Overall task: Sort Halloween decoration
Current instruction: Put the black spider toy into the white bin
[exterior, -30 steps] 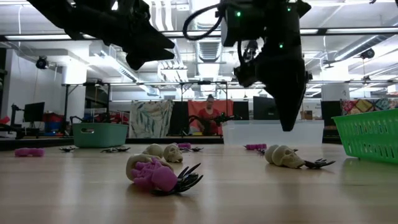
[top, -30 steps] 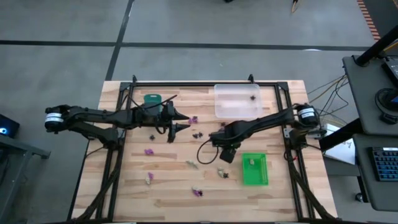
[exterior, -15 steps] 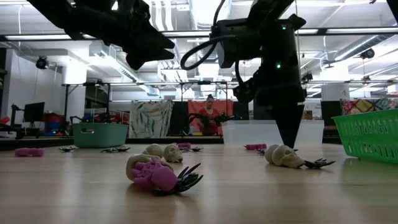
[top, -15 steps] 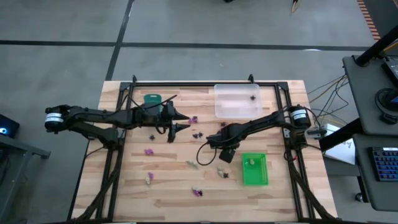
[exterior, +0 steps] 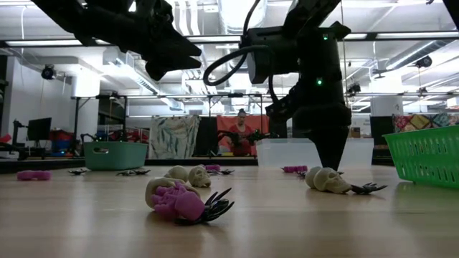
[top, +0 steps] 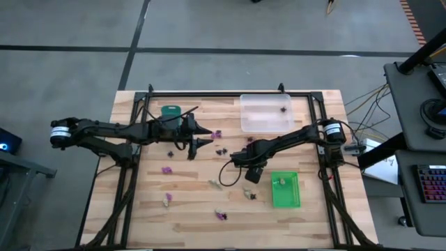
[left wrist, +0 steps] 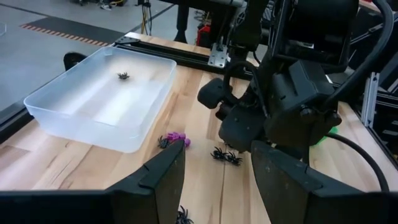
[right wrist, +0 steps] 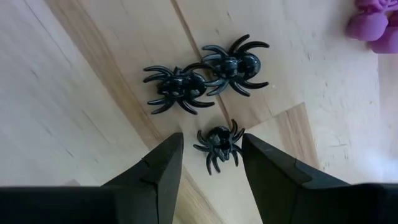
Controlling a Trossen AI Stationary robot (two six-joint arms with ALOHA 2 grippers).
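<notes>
My right gripper (right wrist: 211, 138) is open and points down just above the table, near the middle (top: 239, 157). Its fingers stand on either side of a small black spider (right wrist: 219, 145) that lies on the wood. Two more black spiders (right wrist: 200, 78) lie tangled together just beyond it, and a purple trinket (right wrist: 373, 25) lies farther off. Other purple (top: 167, 169), cream (top: 249, 193) and black (top: 171, 153) trinkets are scattered over the table. My left gripper (top: 203, 139) is open and hangs above the table left of centre, touching nothing.
A clear tray (top: 266, 113) with one black spider (left wrist: 123, 76) in it stands at the far edge. A teal tray (top: 171, 110) is far left. A green basket (top: 285, 189) holding a cream piece is near right. A skull (exterior: 326, 179) lies close to my right gripper.
My right gripper has come down toward the table, over the black spiders near the middle. My left arm has kept still and the trinkets lie where they were.
</notes>
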